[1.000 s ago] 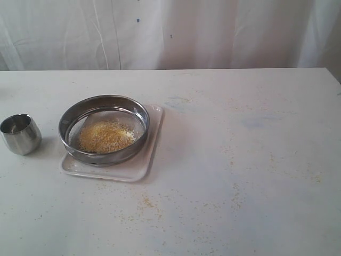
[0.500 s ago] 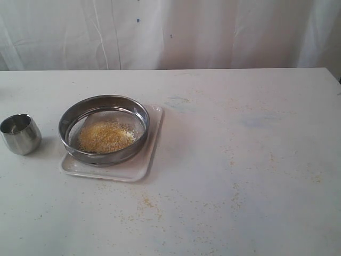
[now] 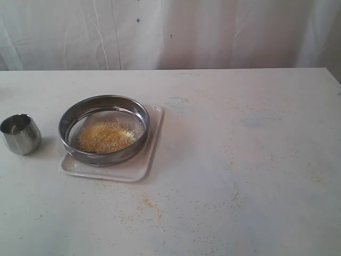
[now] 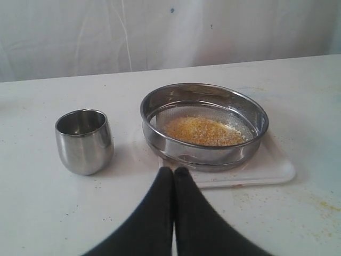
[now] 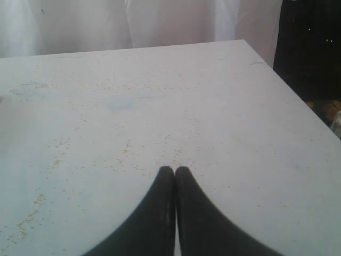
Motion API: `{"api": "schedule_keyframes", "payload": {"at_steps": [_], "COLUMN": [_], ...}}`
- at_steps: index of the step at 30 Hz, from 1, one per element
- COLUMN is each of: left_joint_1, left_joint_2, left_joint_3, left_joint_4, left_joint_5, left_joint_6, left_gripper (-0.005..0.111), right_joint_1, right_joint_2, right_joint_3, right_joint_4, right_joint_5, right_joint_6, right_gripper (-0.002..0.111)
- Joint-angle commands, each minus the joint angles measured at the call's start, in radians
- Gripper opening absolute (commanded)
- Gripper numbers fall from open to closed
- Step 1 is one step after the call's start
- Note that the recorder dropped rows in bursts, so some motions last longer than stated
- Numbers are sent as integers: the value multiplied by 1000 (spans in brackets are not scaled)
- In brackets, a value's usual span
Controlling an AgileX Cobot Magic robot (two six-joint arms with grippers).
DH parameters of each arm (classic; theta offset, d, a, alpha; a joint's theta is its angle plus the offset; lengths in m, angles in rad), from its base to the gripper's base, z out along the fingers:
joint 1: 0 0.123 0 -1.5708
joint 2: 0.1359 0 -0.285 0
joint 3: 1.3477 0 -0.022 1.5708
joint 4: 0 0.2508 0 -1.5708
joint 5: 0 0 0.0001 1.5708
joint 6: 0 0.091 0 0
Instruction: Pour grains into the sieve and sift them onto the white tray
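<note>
Currently unchanged since a second ago. Sieve (image 3: 104,159) seated on white tray (image 3: 134,169), left of frame centre; grains (image 3: 105,137) heaped on its mesh, sifting judged outstanding. Left claw (image 4: 173,172) and right claw (image 5: 175,170) pressed together, nothing held, both clear of sieve.

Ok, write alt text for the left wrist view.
A steel sieve holding a heap of yellow grains sits on a white tray on a white table. A steel cup stands upright beside it, not touching, and the shut left gripper points toward them.
</note>
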Motion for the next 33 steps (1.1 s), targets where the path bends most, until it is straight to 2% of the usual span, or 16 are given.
{"api": "schedule_keyframes", "payload": {"at_steps": [1,28,33], "left_joint_1": [-5,-5,-5], "left_joint_2": [-5,-5,-5], "left_joint_3": [4,4,4], "left_joint_4": [-10,-10,-10], "left_joint_5": [0,0,0], "left_joint_6": [3,3,3], "left_gripper": [0,0,0], "right_joint_1": [-3,-3,-3], "right_joint_2": [-5,-5,-5], "right_joint_3": [2,2,2], "right_joint_4": [-6,-6,86], "right_joint_5": [-12,-25,-156], "right_joint_6": [-2,-2,38], "right_gripper": [0,0,0]}}
